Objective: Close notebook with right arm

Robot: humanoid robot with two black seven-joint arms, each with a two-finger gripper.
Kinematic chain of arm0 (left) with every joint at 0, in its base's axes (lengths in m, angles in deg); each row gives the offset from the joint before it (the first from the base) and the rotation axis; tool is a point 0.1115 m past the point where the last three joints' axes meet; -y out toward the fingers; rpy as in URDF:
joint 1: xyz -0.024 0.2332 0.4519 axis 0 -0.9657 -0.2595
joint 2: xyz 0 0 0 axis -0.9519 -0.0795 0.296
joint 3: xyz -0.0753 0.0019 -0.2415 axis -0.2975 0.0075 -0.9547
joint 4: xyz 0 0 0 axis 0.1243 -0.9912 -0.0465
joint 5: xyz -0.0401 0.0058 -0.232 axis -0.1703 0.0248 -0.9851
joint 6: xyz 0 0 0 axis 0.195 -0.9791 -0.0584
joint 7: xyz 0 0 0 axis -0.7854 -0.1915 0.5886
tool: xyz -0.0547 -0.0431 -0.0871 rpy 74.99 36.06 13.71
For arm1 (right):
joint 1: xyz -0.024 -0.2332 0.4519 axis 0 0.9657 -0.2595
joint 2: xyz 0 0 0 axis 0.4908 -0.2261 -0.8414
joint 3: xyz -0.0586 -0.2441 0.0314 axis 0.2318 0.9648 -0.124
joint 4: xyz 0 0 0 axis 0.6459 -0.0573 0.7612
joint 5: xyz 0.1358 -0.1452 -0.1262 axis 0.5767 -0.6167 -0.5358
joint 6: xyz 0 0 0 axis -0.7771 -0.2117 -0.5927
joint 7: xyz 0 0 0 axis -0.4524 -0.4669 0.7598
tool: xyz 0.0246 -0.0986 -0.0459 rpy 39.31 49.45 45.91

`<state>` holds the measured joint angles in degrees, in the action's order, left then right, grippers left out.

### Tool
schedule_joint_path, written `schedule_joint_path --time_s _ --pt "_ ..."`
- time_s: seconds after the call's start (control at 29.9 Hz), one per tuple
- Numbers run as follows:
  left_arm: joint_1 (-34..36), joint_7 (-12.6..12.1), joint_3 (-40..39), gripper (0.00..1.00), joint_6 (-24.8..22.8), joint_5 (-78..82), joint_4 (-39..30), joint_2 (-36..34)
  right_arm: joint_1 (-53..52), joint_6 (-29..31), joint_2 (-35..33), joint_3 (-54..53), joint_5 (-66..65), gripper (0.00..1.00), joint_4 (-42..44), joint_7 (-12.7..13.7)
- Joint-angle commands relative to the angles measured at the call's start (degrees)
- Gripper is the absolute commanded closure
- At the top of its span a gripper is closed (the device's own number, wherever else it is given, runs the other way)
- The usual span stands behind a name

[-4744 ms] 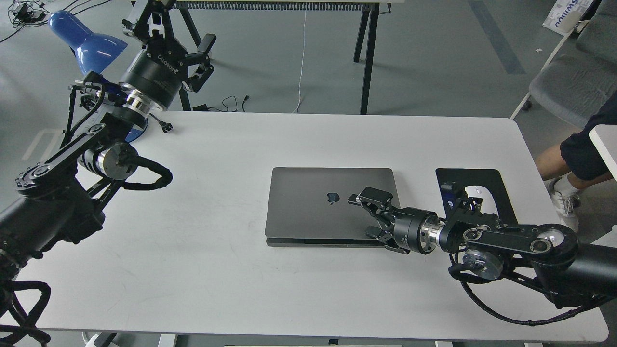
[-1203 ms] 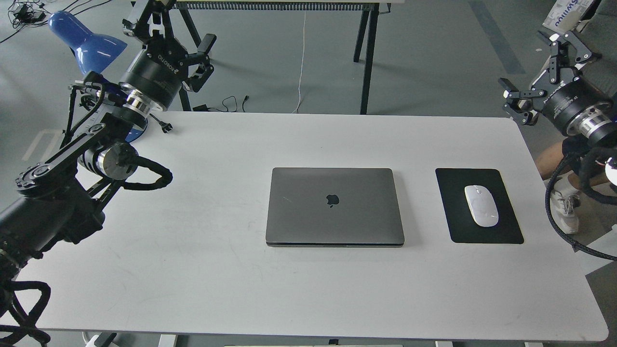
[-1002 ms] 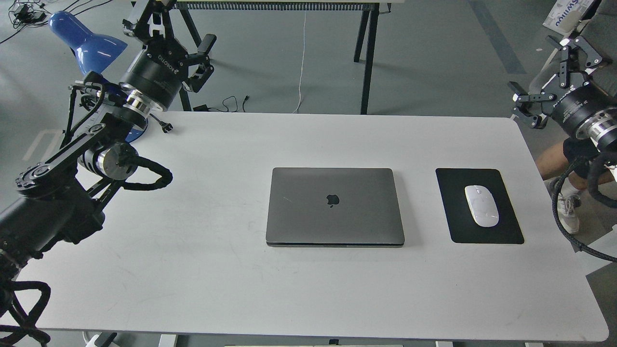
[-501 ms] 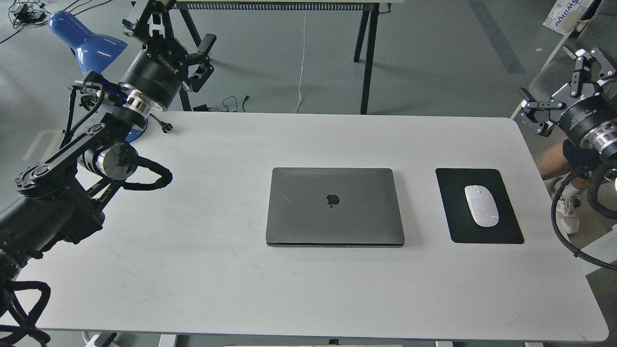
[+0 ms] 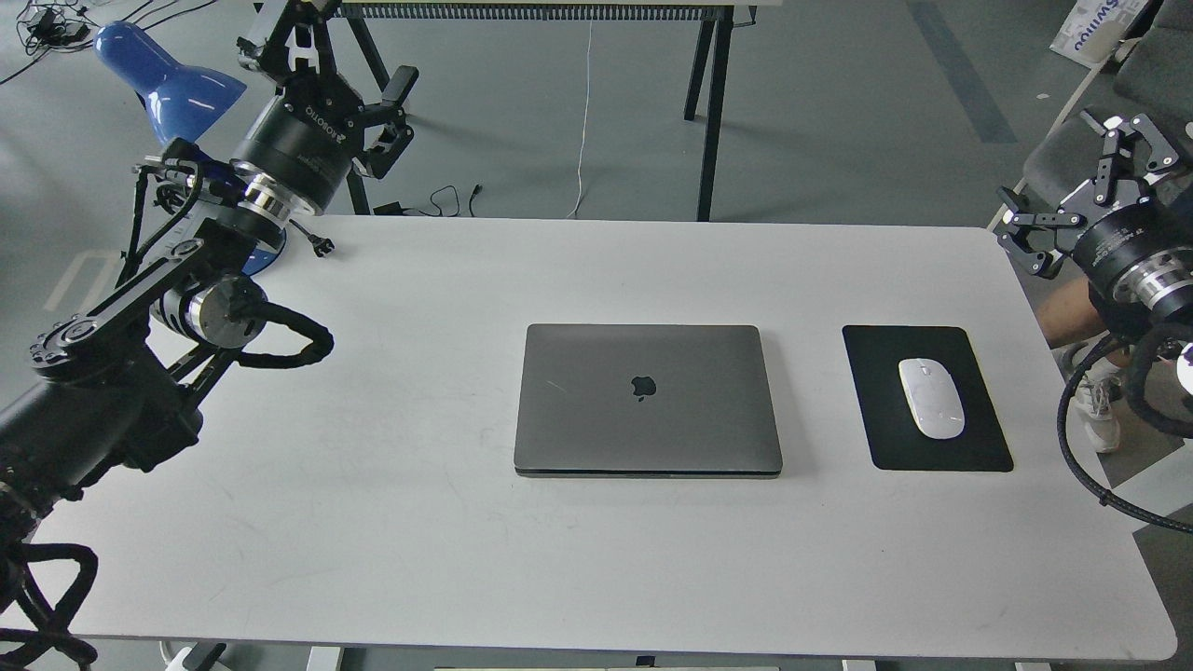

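Head view: one notebook [image 5: 647, 399] closed; one mouse [image 5: 930, 397]; right hand [image 5: 1081, 182], left hand [image 5: 340, 79] both spread wide.

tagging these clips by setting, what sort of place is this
Most likely an office or lab workspace set up as a desk. A white rectangular table holds a closed slim grey metal laptop and a white mouse on a black mouse pad; a blue desk lamp stands at the far left.

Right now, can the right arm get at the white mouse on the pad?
Probably yes: the right gripper hangs off the table's far right corner, and the mouse lies uncovered with nothing between.
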<state>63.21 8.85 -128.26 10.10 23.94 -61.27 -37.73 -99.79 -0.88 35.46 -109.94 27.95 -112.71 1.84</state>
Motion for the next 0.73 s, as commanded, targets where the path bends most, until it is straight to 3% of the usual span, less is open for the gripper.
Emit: schedule_joint_path --time_s 0.0,0.33,0.7 --pt "0.08 0.0 -0.09 0.0 0.0 0.0 -0.09 0.0 -0.02 -0.01 0.01 0.23 0.0 0.0 0.0 0.03" --pt "-0.01 0.0 0.0 0.0 0.0 0.0 0.0 0.08 -0.81 -0.1 -0.43 1.29 -0.87 0.0 -1.75 0.2" --pt "-0.01 0.0 0.0 0.0 0.0 0.0 0.0 0.0 -4.85 0.07 -0.52 2.87 -10.37 0.0 -2.37 0.2"
